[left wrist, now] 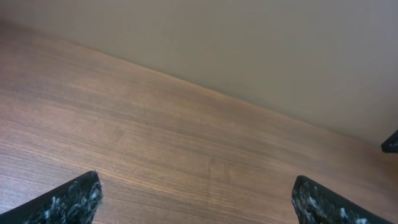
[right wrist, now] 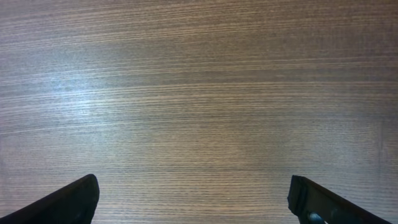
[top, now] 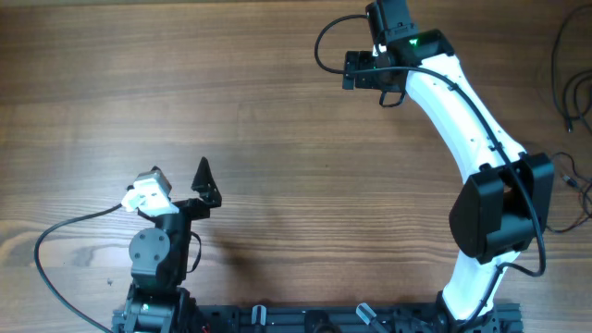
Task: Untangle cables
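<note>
Two arms stand at the near edge of a wooden table (top: 277, 120).

Left arm (top: 153, 250): black rounded housings with a white block at the wrist, folded low at the near left. Left gripper (top: 205, 185) (left wrist: 196, 180): jaws spread wide, nothing between them. In the left wrist view its fingers (left wrist: 68, 199) are black wedges with a rough surface flecked pale grey.

Right arm (top: 462, 120): smooth white curved shells with a bulky black joint housing. It reaches from the near right to the far side, right of centre. A green light (top: 412, 39) shows near its wrist. Right gripper (top: 353, 70) (right wrist: 193, 181): jaws likewise wide apart and empty, over bare wood. Its fingers (right wrist: 68, 202) are plain matte black wedges.

Cables (top: 567, 120): several thin black strands lying loose in curves at the far right edge of the table, partly cut off by the frame and well apart from both grippers. Their plugs are too small to make out.

Surface: brown wood with fine straight grain running left to right, matte, with a soft pale sheen in the right wrist view. A black rail (top: 324, 319) runs along the near edge between the arm bases.

Room: the left wrist view shows a plain, smooth beige wall (left wrist: 280, 50) beyond the table's edge.
</note>
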`<action>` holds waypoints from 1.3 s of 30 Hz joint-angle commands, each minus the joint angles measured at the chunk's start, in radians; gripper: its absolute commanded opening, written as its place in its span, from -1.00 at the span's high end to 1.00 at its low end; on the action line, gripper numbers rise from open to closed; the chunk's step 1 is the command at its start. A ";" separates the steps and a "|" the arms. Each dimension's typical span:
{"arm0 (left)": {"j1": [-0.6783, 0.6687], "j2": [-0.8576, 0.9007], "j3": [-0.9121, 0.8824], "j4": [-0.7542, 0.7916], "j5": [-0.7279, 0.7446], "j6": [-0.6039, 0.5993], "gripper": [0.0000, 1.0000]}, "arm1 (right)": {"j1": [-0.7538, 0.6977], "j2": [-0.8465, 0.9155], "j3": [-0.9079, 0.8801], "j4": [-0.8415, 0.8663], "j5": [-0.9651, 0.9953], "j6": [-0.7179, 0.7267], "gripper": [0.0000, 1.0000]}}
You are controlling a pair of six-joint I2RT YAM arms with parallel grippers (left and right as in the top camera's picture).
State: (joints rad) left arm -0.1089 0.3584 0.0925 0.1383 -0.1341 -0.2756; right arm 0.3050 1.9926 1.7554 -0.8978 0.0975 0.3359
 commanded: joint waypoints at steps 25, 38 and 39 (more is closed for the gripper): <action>0.022 -0.323 -0.087 -0.139 0.005 -0.050 -1.00 | 0.002 0.006 -0.003 0.000 -0.006 0.007 -0.99; 0.024 -0.356 -0.087 -0.146 -0.003 -0.047 -1.00 | 0.002 0.006 -0.003 0.000 -0.006 0.007 -0.99; 0.026 -0.356 -0.087 -0.164 -0.015 -0.047 -1.00 | 0.002 0.006 -0.003 0.000 -0.006 0.006 -0.99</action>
State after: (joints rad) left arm -0.0948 0.0139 0.0113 0.0025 -0.1307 -0.3172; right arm 0.3050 1.9926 1.7554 -0.8978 0.0975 0.3359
